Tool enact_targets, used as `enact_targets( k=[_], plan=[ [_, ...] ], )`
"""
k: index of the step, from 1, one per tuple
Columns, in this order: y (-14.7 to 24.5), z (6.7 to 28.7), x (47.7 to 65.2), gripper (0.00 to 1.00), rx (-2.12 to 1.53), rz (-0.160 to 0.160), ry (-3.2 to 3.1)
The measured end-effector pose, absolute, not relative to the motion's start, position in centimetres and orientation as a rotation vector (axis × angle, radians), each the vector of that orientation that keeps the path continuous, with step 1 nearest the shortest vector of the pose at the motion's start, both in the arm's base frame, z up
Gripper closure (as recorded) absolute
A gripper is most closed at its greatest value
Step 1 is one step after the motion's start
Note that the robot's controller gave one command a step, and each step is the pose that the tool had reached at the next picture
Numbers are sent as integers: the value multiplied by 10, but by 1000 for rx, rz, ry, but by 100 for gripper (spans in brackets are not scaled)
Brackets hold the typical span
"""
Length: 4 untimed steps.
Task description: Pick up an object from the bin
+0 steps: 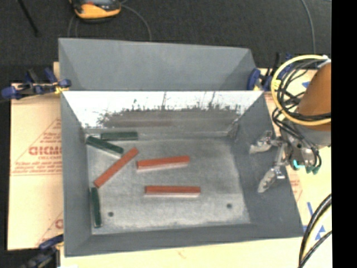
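My gripper [263, 165] hangs over the bin's right sloping wall, its two metal fingers spread wide apart with nothing between them. The nearest loose things are two orange-red bars lying flat on the bin floor to its left: one [172, 191] at the lower middle and one [163, 163] just above it. A third orange bar [115, 167] lies slanted further left.
Three dark green bars lie along the left side: two [119, 135] [105, 145] near the back left corner and one [96, 207] upright along the left wall. The arm with its orange cover and cables stands at the right rim.
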<state>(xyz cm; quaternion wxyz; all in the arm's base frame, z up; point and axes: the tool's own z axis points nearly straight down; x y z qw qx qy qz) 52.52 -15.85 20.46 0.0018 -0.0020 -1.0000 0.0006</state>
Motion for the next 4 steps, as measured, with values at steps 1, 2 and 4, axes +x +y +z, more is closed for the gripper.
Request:
enact_targets(
  k=[1, 2, 4],
  plan=[
    [-158, 209, 527, 0, -1, 4, -3145],
    [-132, 141, 508, 0, 55, 6, -3149],
    [-58, 119, 523, 0, 192, 4, -3145]
  ],
)
